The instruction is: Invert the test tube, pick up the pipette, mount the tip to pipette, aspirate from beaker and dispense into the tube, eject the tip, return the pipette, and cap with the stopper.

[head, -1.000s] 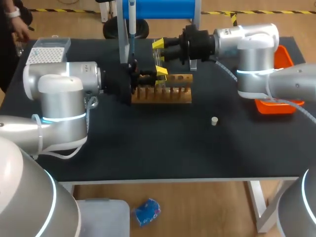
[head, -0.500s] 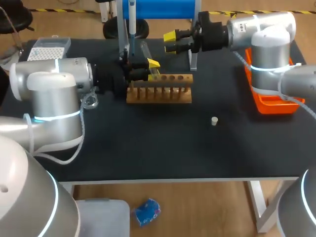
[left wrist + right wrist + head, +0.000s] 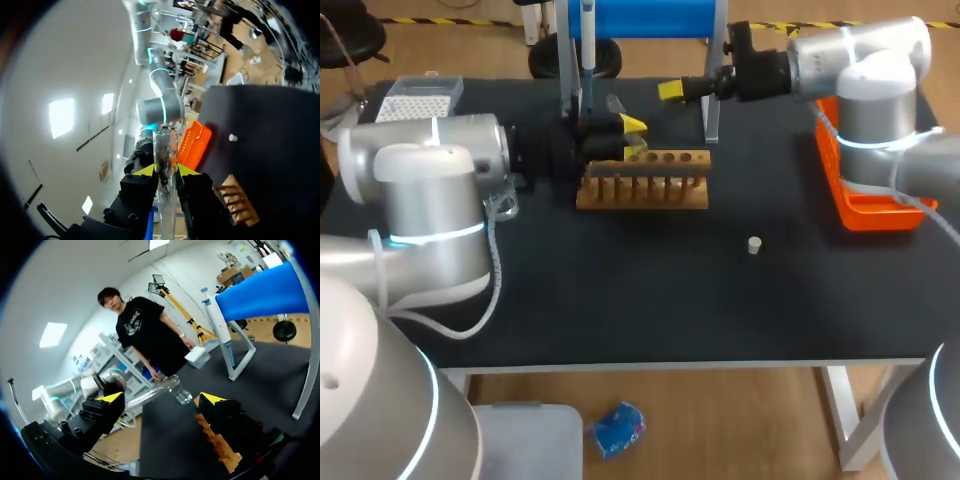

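A clear test tube (image 3: pixel 165 150) sticks out ahead of my left gripper (image 3: pixel 164 172), which is shut on its lower part. In the head view that gripper (image 3: pixel 632 137) hovers over the left end of the wooden rack (image 3: pixel 642 182). My right gripper (image 3: pixel 672 91) is behind the rack with its fingers spread wide and nothing between them. From the right wrist the tube (image 3: pixel 155 390) lies ahead of the right gripper (image 3: pixel 162 398), near a small glass beaker (image 3: pixel 183 396). The pipette (image 3: pixel 587 45) hangs on its stand at the back. A small stopper (image 3: pixel 754 245) lies right of centre.
A tip box (image 3: pixel 415 100) stands at the back left. An orange bin (image 3: pixel 875 205) sits at the right edge under my right arm. An upright stand post (image 3: pixel 712 105) rises just behind the rack's right end. The table's front half holds only the stopper.
My right gripper has opened and drawn back to the right, away from the tube. My left gripper keeps the tube and has shifted slightly toward the back.
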`<act>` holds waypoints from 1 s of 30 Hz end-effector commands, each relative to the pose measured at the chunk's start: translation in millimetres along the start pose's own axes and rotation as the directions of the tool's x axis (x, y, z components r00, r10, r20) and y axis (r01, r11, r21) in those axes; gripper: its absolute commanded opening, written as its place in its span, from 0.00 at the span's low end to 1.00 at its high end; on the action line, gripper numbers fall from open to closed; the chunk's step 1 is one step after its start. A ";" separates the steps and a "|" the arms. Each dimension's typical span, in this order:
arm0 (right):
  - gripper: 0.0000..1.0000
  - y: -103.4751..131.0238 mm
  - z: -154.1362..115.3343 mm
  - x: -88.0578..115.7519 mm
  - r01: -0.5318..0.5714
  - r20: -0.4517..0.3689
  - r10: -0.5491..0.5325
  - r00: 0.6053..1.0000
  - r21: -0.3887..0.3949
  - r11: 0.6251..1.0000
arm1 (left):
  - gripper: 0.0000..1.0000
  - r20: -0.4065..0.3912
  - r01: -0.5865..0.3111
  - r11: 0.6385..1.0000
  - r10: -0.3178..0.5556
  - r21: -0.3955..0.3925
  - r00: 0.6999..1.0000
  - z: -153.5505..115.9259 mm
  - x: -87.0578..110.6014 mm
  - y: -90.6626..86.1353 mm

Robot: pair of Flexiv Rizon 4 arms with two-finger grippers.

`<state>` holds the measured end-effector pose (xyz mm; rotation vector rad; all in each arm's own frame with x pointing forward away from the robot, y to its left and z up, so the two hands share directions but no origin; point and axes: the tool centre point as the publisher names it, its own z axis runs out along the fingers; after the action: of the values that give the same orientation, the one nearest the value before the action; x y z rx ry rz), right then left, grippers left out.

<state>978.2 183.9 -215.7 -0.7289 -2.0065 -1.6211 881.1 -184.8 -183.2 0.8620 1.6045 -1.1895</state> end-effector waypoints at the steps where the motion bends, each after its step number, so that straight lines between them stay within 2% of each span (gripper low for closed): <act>1: 1.00 -11.7 -16.8 9.4 0.522 0.164 -0.559 0.813 0.222 0.824 | 0.00 -0.158 0.487 0.871 -0.491 -0.064 0.857 -1.5 -19.7 -10.8; 14: 1.00 -11.7 -16.8 9.4 0.522 0.164 -0.559 0.813 0.222 0.824 | 0.00 -0.166 0.485 0.871 -0.490 -0.074 0.856 -2.0 -21.1 -10.8; 15: 1.00 -14.3 -19.5 5.7 0.524 0.150 -0.555 0.819 0.200 0.828 | 0.00 -0.173 0.567 0.821 -0.568 -0.063 0.804 0.4 -22.7 -10.2; 16: 1.00 -17.4 -22.5 3.1 0.538 0.135 -0.566 0.813 0.196 0.820 | 0.00 -0.171 0.547 0.834 -0.551 -0.071 0.817 1.3 -27.2 -11.2; 17: 1.00 -21.3 -25.6 0.0 0.556 0.138 -0.587 0.798 0.209 0.805 | 0.00 -0.189 0.584 0.807 -0.590 -0.093 0.785 2.4 -31.1 -10.9; 18: 1.00 -25.4 -28.5 -2.3 0.561 0.132 -0.593 0.795 0.213 0.800 | 0.00 -0.192 0.622 0.780 -0.623 -0.071 0.759 4.6 -34.0 -9.6; 19: 1.00 -29.6 -32.5 -5.6 0.564 0.129 -0.595 0.794 0.209 0.799 | 0.00 -0.175 0.635 0.771 -0.633 -0.051 0.754 6.1 -39.0 -9.7; 20: 1.00 -33.8 -35.7 -7.9 0.570 0.123 -0.601 0.790 0.216 0.793 | 0.00 -0.205 0.664 0.740 -0.669 -0.103 0.714 7.6 -42.2 -9.2; 21: 1.00 -38.0 -38.7 -9.8 0.577 0.116 -0.609 0.785 0.222 0.786 | 0.00 -0.205 0.669 0.740 -0.666 -0.067 0.717 10.5 -44.9 -8.0; 22: 1.00 -41.4 -41.8 -11.4 0.577 0.106 -0.605 0.789 0.212 0.789 | 0.00 -0.196 0.696 0.717 -0.689 -0.040 0.698 12.7 -48.2 -7.3; 24: 1.00 -48.4 -47.2 -12.4 0.615 0.062 -0.640 0.766 0.220 0.758 | 0.00 -0.210 0.740 0.669 -0.735 -0.069 0.644 17.0 -49.1 -2.8; 25: 1.00 -51.3 -49.7 -14.3 0.624 0.083 -0.656 0.750 0.242 0.743 | 0.00 -0.213 0.771 0.634 -0.762 -0.053 0.612 18.7 -48.7 -0.8; 30: 1.00 -51.3 -49.7 -14.3 0.624 0.083 -0.656 0.750 0.242 0.743 | 0.00 -0.213 0.771 0.634 -0.762 -0.053 0.612 18.7 -48.7 -0.8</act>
<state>957.6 124.4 -254.3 -0.0651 -2.6949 -1.6984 896.1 -203.4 -138.6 0.2106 2.1925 -1.7472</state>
